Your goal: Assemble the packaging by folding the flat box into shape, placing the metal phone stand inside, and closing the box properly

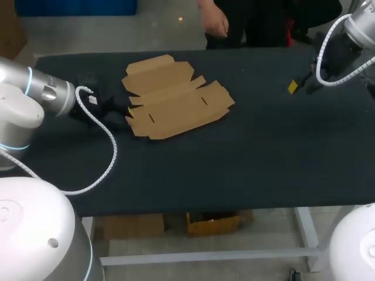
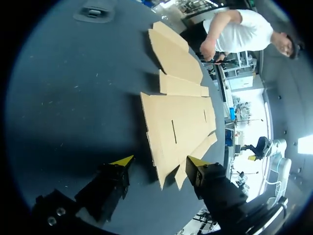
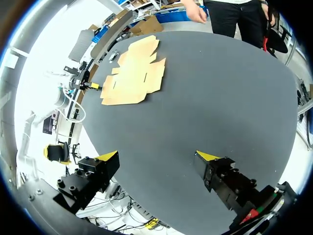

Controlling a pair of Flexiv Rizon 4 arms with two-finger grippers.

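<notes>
Left claw (image 2: 160,160) closing at flat box (image 2: 178,125) edge; right claw (image 3: 157,155) released, well apart

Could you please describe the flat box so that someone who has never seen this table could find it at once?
Start from the dark table and look to its left half, just ahead of the closing left gripper. The flat box lies there unfolded. It is a tan cardboard sheet with cut flaps and small slits, and it is the only cardboard on the tabletop.
</notes>
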